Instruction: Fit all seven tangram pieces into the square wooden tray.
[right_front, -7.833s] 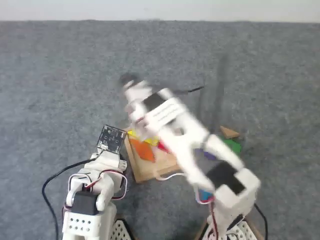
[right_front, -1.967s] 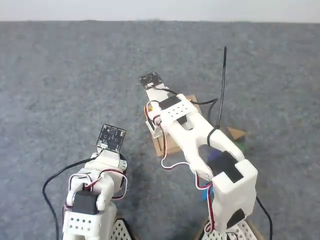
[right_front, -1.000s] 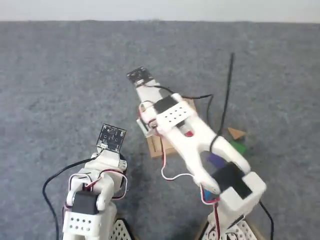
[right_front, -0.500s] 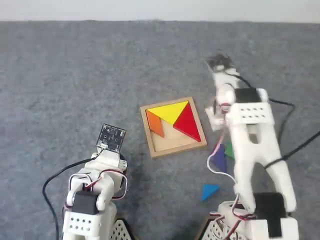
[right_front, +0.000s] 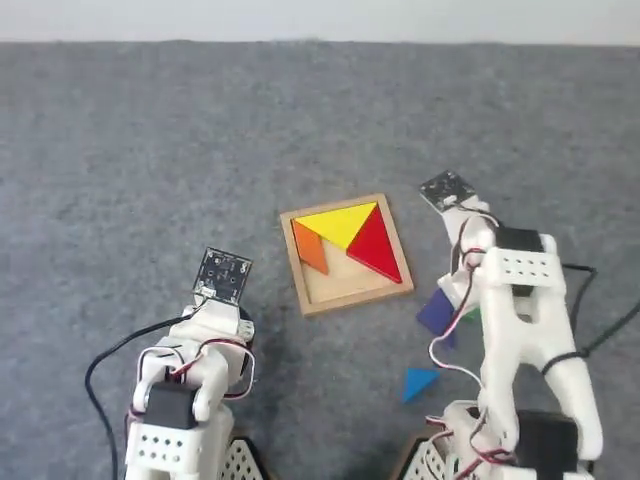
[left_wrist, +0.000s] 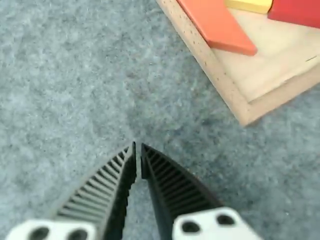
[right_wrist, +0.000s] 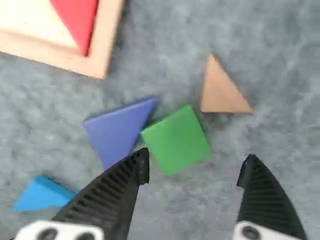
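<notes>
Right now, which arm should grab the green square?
Right, probably. The right gripper is open right at the green square, with the purple triangle beside it. The left gripper is shut, to the left of the tray.

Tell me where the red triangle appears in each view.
High view: red triangle in the right half of the wooden tray.
Left wrist view: red triangle in the tray, beside the yellow piece.
Right wrist view: red triangle at the tray corner nearest the purple triangle.
Shared landmark: the wooden tray.
</notes>
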